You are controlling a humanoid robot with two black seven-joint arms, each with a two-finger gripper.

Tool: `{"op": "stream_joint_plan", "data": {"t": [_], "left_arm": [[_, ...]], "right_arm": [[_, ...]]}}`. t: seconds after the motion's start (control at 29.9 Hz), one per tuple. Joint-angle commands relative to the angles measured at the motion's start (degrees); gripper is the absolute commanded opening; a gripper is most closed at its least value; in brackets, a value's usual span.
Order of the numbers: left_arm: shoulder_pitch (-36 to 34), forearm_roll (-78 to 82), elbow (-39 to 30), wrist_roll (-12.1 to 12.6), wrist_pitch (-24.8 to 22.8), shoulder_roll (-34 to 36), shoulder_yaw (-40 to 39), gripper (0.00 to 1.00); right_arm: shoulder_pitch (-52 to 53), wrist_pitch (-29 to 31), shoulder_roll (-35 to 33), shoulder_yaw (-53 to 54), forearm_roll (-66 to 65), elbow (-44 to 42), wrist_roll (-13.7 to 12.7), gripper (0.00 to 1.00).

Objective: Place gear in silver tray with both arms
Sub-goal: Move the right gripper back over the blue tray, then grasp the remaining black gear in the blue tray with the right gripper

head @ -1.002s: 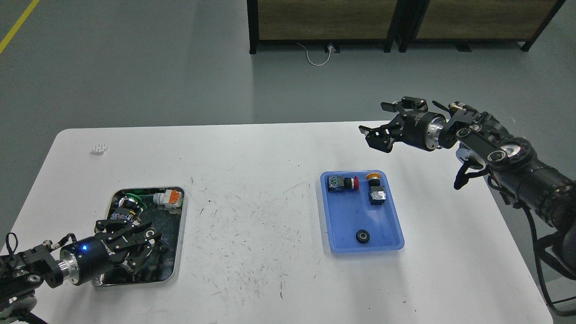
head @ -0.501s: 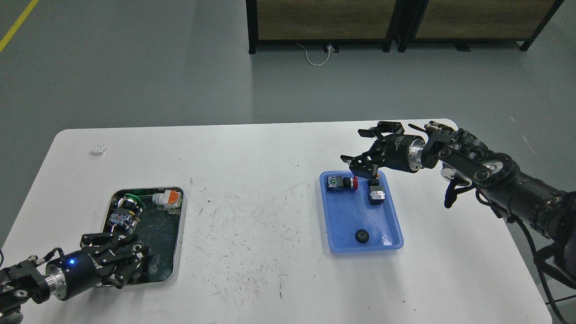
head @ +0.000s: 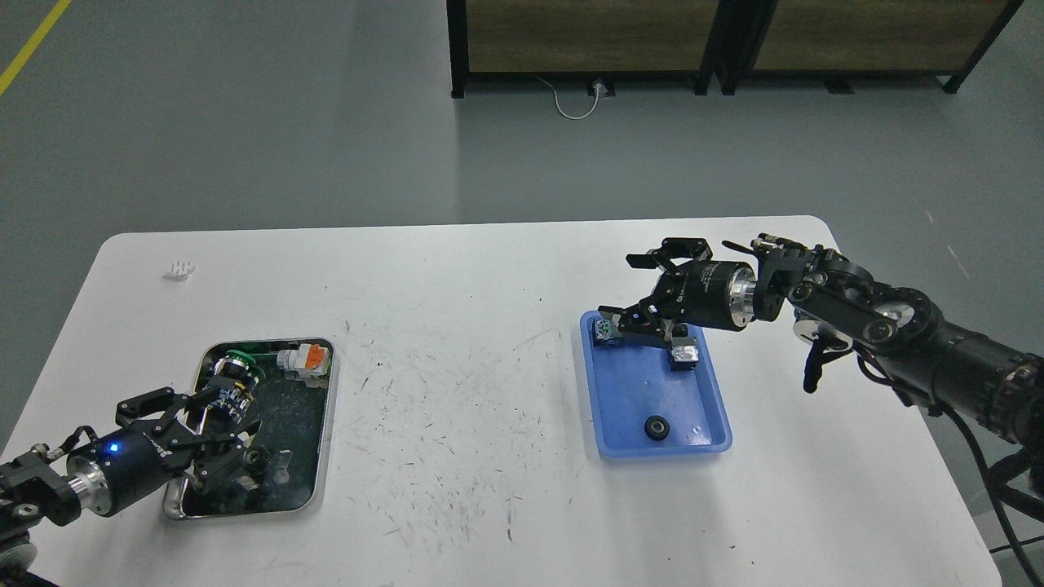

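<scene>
The silver tray (head: 321,424) lies at the table's near left. It holds a green-ringed part (head: 236,364), an orange and white switch (head: 303,359) and a small dark gear-like piece (head: 259,460). My left gripper (head: 200,434) is open and empty over the tray's near left corner. A black gear (head: 656,427) lies at the near end of the blue tray (head: 719,412). My right gripper (head: 628,289) is open and empty, just above the blue tray's far end, and hides part of the pieces there.
The blue tray's far end holds a blue and green block (head: 603,328) and a black and silver part (head: 683,356). A small white object (head: 179,269) lies at the table's far left. Dark shelving (head: 710,49) stands on the floor beyond the table.
My right gripper came down and left, from just beyond the blue tray to above its far end. My left gripper drew back left off the silver tray's middle, uncovering a small dark piece.
</scene>
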Motion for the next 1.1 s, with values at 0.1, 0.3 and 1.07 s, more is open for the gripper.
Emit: {"op": "stream_joint_plan", "data": {"t": [0.1, 0.3, 1.07], "left_arm": [[-2.1, -0.2, 1.7, 1.8, 0.2, 1.1, -6.0, 0.96], [-4.4, -1.5, 2.2, 2.6, 0.3, 1.7, -6.3, 0.97], [-5.4, -1.7, 2.1, 3.4, 1.1, 2.2, -6.7, 0.97]], "right_arm": [[-1.8, 0.0, -3.4, -3.4, 0.1, 5.0, -0.1, 0.97], [-1.9, 1.2, -7.9, -6.3, 0.3, 8.1, -0.1, 0.98], [-8.4, 0.2, -7.6, -9.6, -0.2, 8.1, -0.4, 0.98]]}}
